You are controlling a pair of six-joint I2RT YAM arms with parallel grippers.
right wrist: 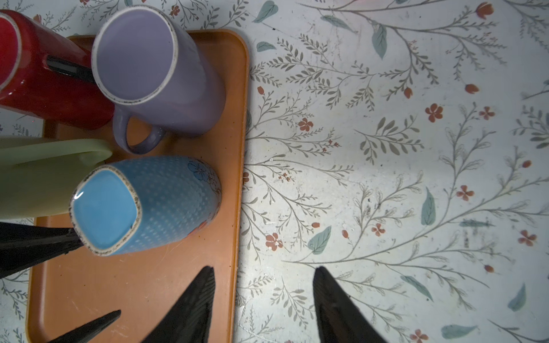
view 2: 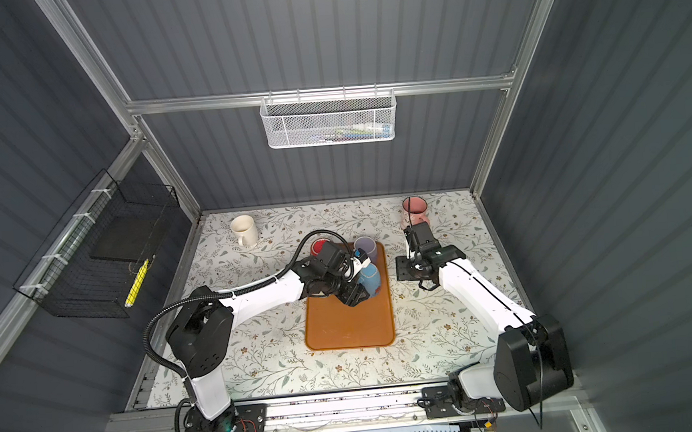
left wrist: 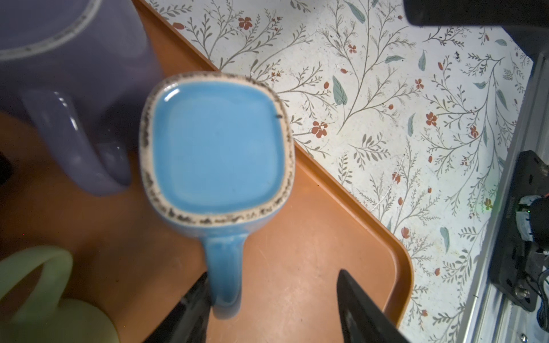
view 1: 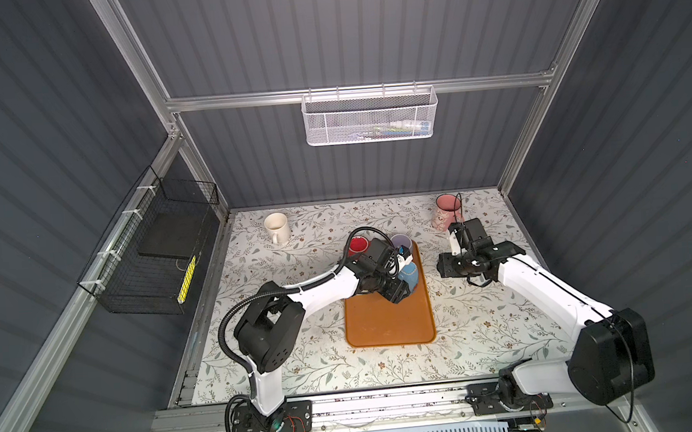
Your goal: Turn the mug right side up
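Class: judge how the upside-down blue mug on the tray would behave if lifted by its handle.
The blue mug looks glazed ceramic: probably rigid, heavy, breakable. Its glossy handle may slip or pivot in a grip. On its wide mouth, it seems unlikely to tip.

On my worktop (view 1: 489, 319) the tray (view 1: 389, 322) lies central; the inverted mug (view 1: 409, 273) stands on its far end, another inverted mug (view 1: 401, 241) just behind.

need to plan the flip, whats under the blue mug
The blue mug stands upside down on the orange tray, base facing up. Its mouth and anything beneath it are hidden by the mug's own body.
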